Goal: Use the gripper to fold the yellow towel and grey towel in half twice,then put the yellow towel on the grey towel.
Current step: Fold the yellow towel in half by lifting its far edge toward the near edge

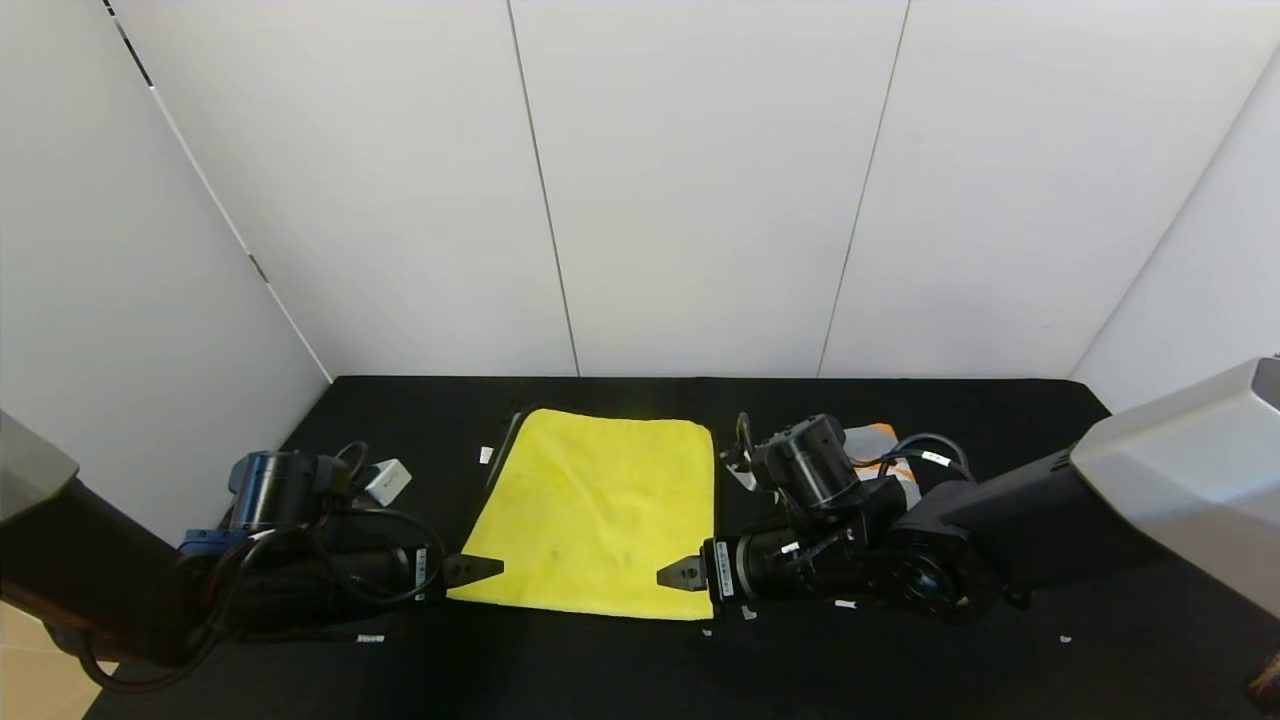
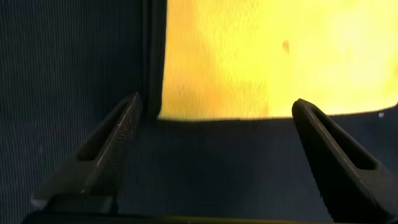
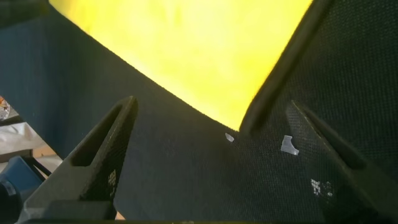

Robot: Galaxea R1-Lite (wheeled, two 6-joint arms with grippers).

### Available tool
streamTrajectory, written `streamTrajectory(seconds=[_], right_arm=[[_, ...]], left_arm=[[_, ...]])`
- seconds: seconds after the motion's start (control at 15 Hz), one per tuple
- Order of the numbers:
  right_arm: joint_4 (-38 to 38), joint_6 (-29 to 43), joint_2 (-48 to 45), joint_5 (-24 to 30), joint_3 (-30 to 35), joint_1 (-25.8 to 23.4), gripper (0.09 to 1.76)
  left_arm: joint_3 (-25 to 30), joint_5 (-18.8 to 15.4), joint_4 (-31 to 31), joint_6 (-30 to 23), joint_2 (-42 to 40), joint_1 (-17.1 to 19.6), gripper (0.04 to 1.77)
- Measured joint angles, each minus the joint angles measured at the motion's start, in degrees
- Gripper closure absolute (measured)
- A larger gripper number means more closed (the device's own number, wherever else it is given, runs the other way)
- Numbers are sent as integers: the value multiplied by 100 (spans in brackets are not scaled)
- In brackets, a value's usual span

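The yellow towel (image 1: 600,510) lies flat and unfolded on the black table (image 1: 1000,660), in the middle. My left gripper (image 1: 487,569) is open and empty, low at the towel's near left corner; the left wrist view shows its jaws (image 2: 216,104) wide apart just short of the towel edge (image 2: 249,56). My right gripper (image 1: 673,575) is open and empty at the near right corner; in the right wrist view (image 3: 210,106) that corner (image 3: 186,43) lies just ahead of it. The grey towel (image 1: 872,438), with its orange shapes showing, is mostly hidden behind my right arm.
White wall panels (image 1: 700,200) close off the back and both sides of the table. Small white scraps (image 1: 486,455) lie on the black cloth, some near the towel's right corner (image 3: 286,145). A white plug box (image 1: 388,482) sits by my left arm.
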Motion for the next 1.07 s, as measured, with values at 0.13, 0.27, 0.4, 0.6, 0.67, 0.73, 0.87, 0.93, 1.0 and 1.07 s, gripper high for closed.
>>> streamTrajectory(seconds=[0.13, 0.27, 0.4, 0.6, 0.67, 0.73, 0.87, 0.93, 1.0, 1.07], right_arm=[[1, 0, 0, 0, 2, 7, 14], [1, 0, 0, 0, 2, 10, 14], [0, 0, 0, -2, 2, 10, 14], [0, -2, 0, 0, 2, 10, 14], [1, 0, -1, 0, 2, 10, 14], [1, 0, -4, 0, 2, 10, 14], [0, 0, -4, 0, 2, 10, 14], [0, 0, -4, -2, 2, 10, 14], [0, -2, -4, 0, 2, 10, 14], [0, 0, -4, -2, 2, 10, 14]], left_arm=[[-9, 11, -330, 7, 160, 2, 9], [-11, 13, -391, 5, 283, 2, 9], [-22, 13, -411, 7, 349, 0, 9], [-41, 11, -428, 13, 407, 0, 9], [-45, 5, -427, 16, 422, 0, 9], [-50, 5, -422, 16, 432, -4, 9], [-52, 5, -413, 13, 444, -11, 9], [-52, 5, -416, 9, 446, -11, 9], [-52, 5, -416, 9, 446, -11, 9], [-52, 5, -413, 5, 446, -12, 9]])
